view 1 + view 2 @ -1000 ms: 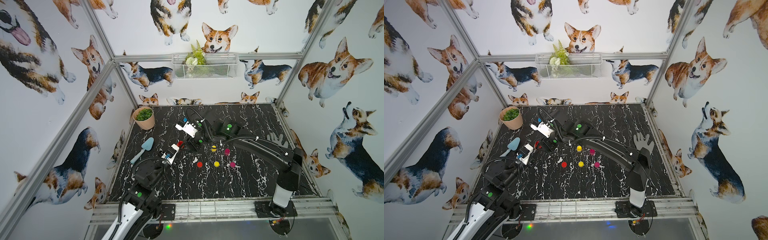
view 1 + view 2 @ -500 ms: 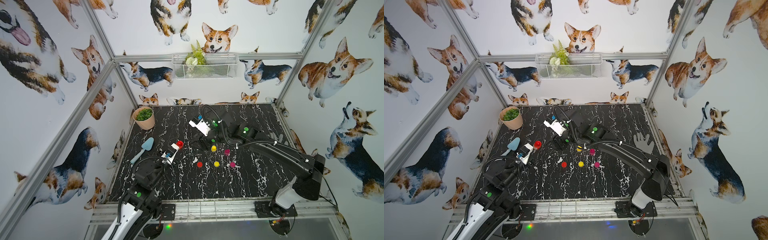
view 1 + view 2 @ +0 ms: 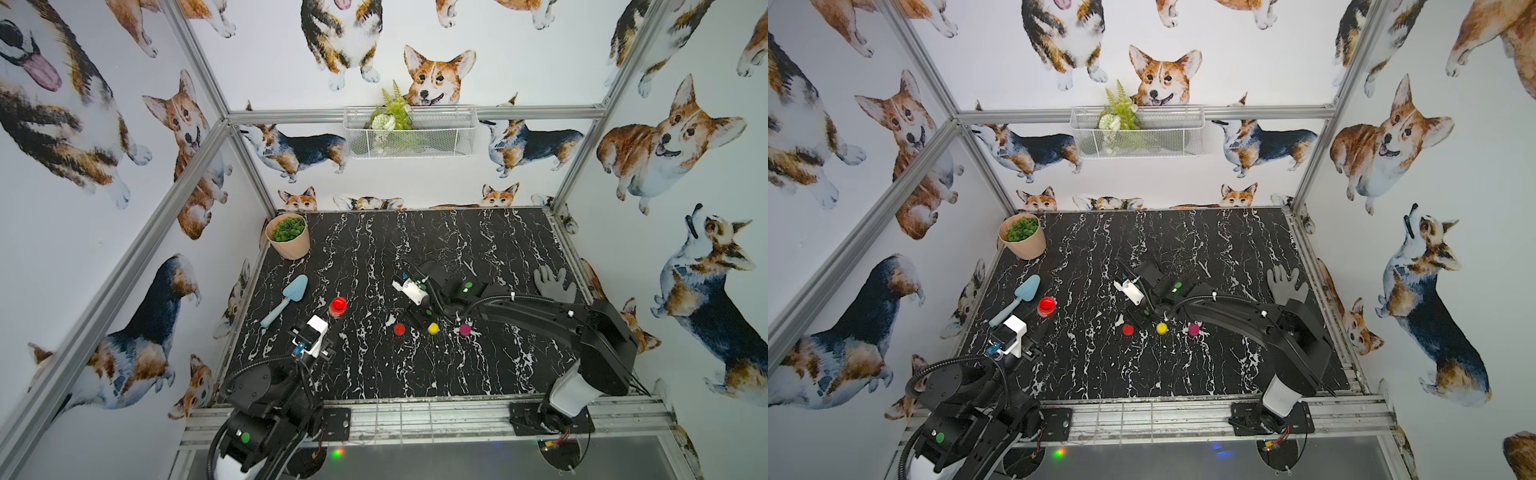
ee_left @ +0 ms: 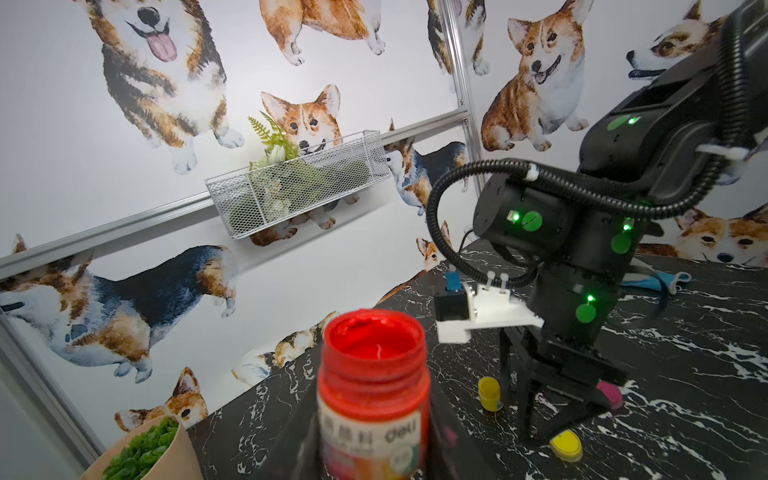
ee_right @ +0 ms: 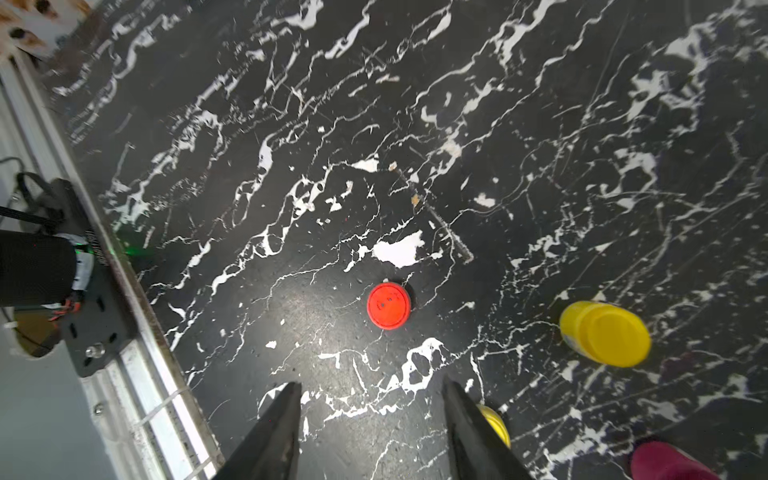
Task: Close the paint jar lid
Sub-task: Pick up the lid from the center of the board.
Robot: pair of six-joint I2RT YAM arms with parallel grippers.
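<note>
I read this step as fetching the cap. The red paint jar [image 4: 374, 374] stands upright and open, wet paint showing at its mouth. The left fingers [image 4: 444, 453] are closed snugly around its body, over on the left of the tabletop [image 3: 415, 374], near the blue trowel [image 3: 286, 301]. I cannot tell whether its base rests on the surface or hangs just above it.

The red lid [image 5: 388, 306] lies flat on the tabletop, well apart from the jar, at the left end of a row with a yellow lid [image 5: 602, 332] and a magenta lid [image 5: 665, 461]. The right fingers [image 5: 274, 436] hover above it, parted about wide enough to take it, and hold nothing. From the wrist camera the lid sits ahead of the tips, not yet between them.

To do this well, I would push the right arm forward until the lid is centred in the gap. Then I would come straight down and close across its full width, low on the rim, so it stays level. A small yellow piece sits just beside one finger, so I would keep the descent vertical rather than sweep sideways into it.

The left arm should hold the jar steady and plumb, because any tilt risks spilling paint and makes the thread harder to catch. A lid gripped crooked will likely cross-thread.
</note>
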